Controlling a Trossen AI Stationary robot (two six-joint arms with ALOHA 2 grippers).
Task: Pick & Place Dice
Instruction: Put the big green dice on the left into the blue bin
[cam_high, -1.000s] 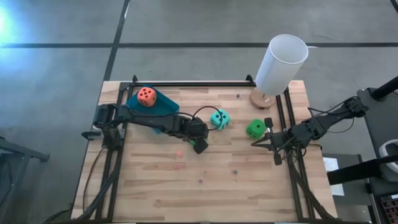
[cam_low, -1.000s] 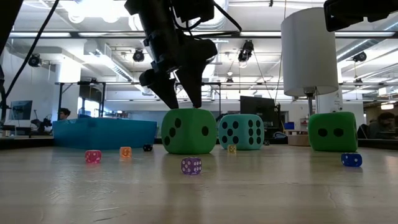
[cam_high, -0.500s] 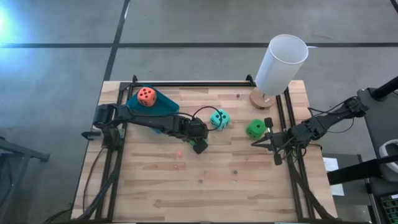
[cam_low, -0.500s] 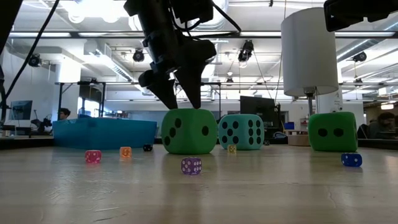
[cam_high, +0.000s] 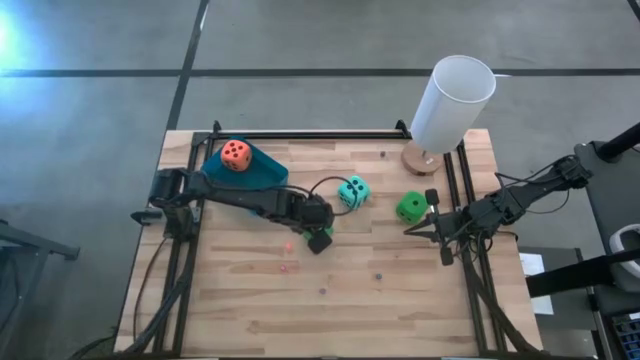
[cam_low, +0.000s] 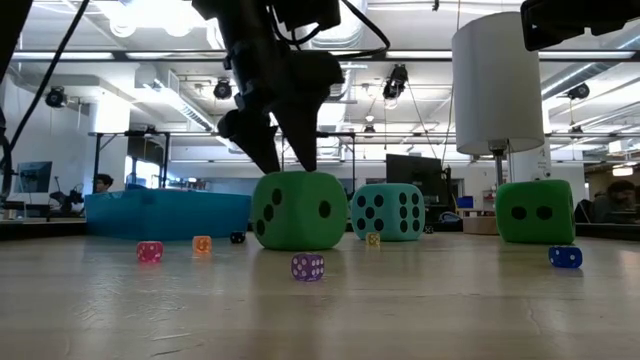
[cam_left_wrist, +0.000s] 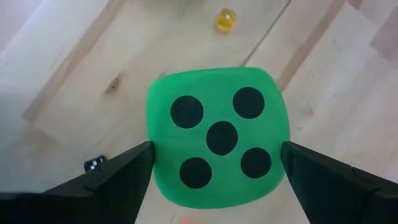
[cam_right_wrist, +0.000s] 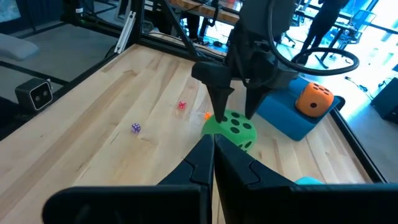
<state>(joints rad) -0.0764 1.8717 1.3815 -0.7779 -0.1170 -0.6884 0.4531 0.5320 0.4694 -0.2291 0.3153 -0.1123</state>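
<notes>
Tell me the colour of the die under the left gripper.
Bright green die with dark pips, five facing up; clearest in the left wrist view.

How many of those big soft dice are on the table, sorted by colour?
Green dice: 2, one under the left arm's tool, one farther right
Teal dice: 1
Orange dice: 1, on the blue tray
Total: 4
</notes>
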